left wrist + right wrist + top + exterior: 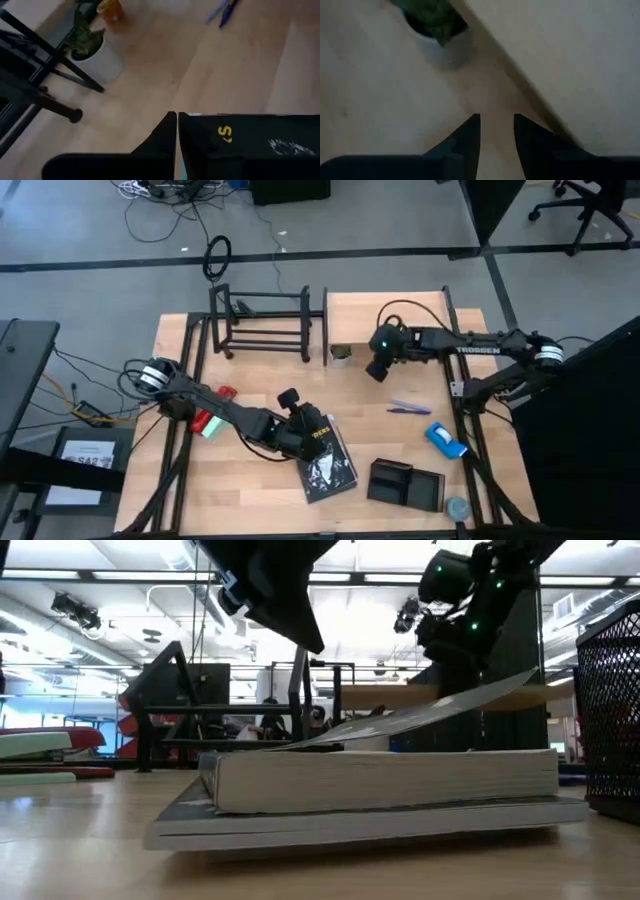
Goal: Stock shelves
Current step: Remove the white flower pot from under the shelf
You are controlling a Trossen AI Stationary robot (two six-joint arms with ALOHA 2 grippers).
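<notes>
**Clutter on the table**

A black book (pixel 324 460) lies near the front, cover slightly lifted. Beside it sits a mesh tray (pixel 405 484). Two pens (pixel 410 408), a blue tape roll (pixel 444 439), a red item (pixel 224 393) and a small potted plant (pixel 341 356) lie around.

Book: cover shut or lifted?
Lifted. In the low view the book's front cover bows up off the page block, which lies flat on the table. What lifts it: cannot tell.

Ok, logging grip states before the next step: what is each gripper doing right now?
Left gripper: closed, empty, over the black book.
Right gripper: open, empty, near the potted plant by the wood-top shelf.
</notes>
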